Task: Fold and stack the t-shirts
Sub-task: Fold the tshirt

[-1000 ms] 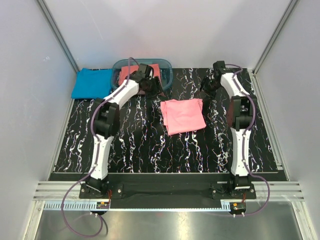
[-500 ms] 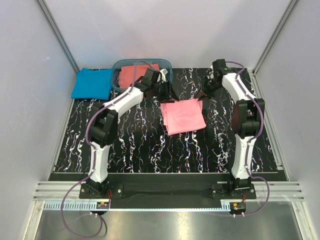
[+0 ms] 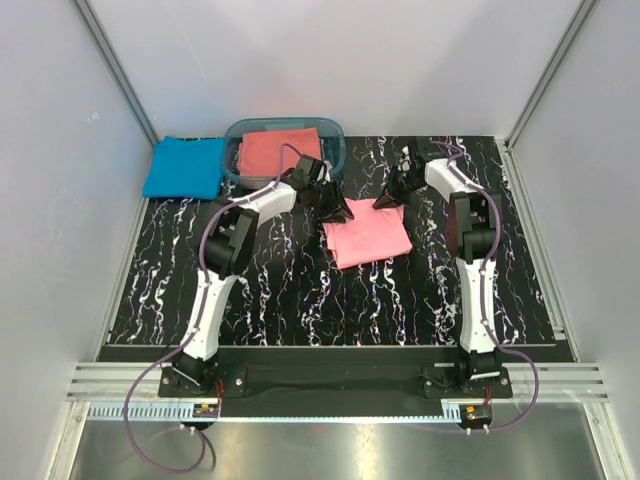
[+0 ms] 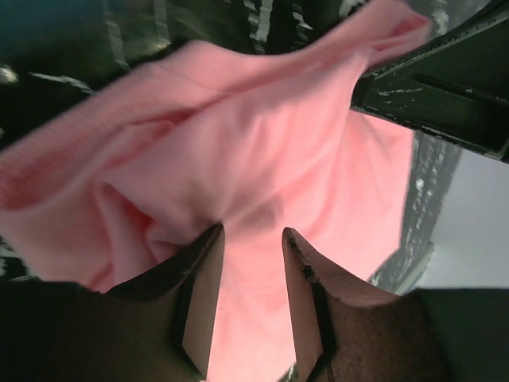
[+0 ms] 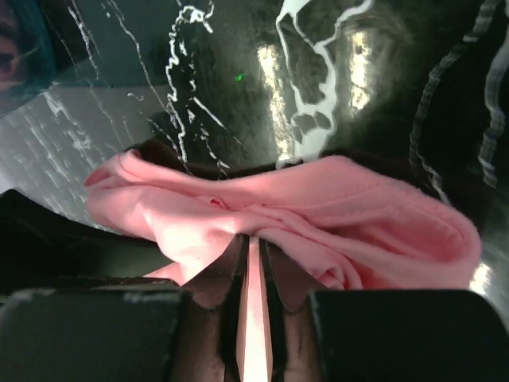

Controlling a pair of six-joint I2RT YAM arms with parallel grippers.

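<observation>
Right jaws: on the right gripper (image 5: 253,239) we found them all but closed on a raised ridge of the light pink t-shirt (image 5: 318,207), with only a thin pink sliver showing between them.
Left jaws: on the left gripper (image 4: 251,235) they had just closed part-way on the same shirt's other far corner, pinching cloth between the fingers.
Between the jaws: the shirt's far edge ran from one pair to the other, and the rest of it lay flat on the table (image 3: 280,290), on the near side of both pairs.
Step in hand: we judged it to be the pulling of the whole shirt over the table toward the near edge, with no fold.
Next move: we judged that both pairs would need to stay low and slide the shirt evenly toward the near edge, or it would skew.
Risk: the right pair held a bunched ridge rather than a clean corner, so we thought layers might slip or drag.
Beyond the left jaws: a clear bluish tub (image 3: 285,122) sat just past them, with a coral-red t-shirt (image 3: 275,152) lying in it; farther out to that side, the bright blue t-shirt (image 3: 185,167) lay folded at the table's far corner.
In the way: nothing lay on the pink cloth; we thought the tub's closeness to the left arm was the one thing to mind in pulling.
</observation>
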